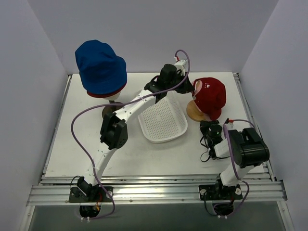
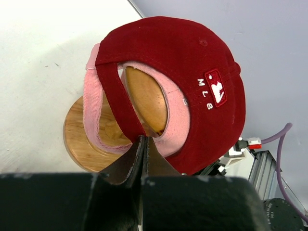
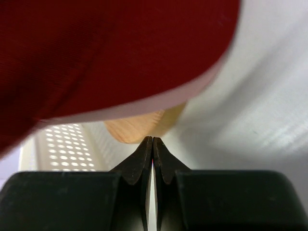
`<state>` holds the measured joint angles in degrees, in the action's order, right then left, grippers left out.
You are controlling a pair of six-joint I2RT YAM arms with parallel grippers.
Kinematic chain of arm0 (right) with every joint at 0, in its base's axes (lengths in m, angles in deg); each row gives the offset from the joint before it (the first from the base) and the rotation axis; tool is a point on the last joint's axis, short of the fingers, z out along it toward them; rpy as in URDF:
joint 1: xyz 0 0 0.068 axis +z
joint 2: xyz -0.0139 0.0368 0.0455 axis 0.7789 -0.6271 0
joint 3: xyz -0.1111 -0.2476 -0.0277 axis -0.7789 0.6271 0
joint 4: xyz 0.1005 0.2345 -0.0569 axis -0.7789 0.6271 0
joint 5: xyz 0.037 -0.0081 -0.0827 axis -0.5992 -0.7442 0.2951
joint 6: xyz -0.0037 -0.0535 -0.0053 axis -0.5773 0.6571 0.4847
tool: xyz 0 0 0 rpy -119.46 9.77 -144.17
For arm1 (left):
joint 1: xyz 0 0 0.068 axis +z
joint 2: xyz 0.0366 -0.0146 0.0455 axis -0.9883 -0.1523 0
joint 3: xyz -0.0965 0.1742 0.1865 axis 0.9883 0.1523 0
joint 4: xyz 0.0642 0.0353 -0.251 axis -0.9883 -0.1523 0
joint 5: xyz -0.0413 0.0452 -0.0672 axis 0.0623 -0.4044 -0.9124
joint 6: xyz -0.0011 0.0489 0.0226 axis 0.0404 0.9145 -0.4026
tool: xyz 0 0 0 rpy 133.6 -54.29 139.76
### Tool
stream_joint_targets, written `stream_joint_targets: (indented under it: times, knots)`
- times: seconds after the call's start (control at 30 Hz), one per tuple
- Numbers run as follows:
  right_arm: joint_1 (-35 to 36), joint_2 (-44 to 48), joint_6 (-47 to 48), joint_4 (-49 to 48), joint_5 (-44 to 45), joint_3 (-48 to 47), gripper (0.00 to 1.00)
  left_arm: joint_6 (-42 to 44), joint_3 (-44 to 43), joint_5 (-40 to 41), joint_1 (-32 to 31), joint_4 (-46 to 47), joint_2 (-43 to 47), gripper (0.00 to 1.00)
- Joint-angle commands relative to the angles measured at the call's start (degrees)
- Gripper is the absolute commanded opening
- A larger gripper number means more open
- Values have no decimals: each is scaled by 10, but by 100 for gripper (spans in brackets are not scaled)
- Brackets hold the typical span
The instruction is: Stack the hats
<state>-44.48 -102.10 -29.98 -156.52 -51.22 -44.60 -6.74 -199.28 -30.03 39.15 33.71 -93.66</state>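
Observation:
A blue bucket hat (image 1: 100, 65) sits on a mannequin head at the back left, and the rim of the dark red bucket hat (image 1: 103, 94) shows under it. The red peaked cap (image 1: 211, 96) sits over the pink peaked cap (image 2: 90, 108) on a wooden stand (image 2: 79, 139) at the right. My left gripper (image 1: 190, 89) is shut, and its tips (image 2: 143, 140) touch the red cap's back strap (image 2: 118, 103). My right gripper (image 1: 210, 127) is shut and empty, low on the table just in front of the stand, under the red cap's peak (image 3: 106, 53).
A white perforated basket (image 1: 163, 121) lies on the table between the two stacks, under the left arm. The mannequin's cream neck (image 1: 113, 100) and brown base (image 1: 107, 112) stand at the left. White walls close in the back and both sides.

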Motion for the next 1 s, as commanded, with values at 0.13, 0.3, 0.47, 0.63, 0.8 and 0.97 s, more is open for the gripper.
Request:
stream_joint_targets:
  times: [0.13,0.3,0.47,0.63,0.8,0.97]
  knots:
    - [-7,42,26,-171,38,-33,0,9,-1,8,-4,4,41,2]
    - [-29,18,17,-204,33,-31,0,14,-1,10,-4,-3,43,2]
    - [-47,2,8,-234,21,-24,0,23,0,15,-4,-8,49,2]
    - [-56,23,16,-209,22,-21,0,35,-15,27,-4,-24,49,2]
    - [-64,36,19,-188,18,-28,0,37,-19,34,-4,-26,52,2]
    - [-94,37,20,-178,1,-35,0,45,-33,53,-4,-41,50,2]
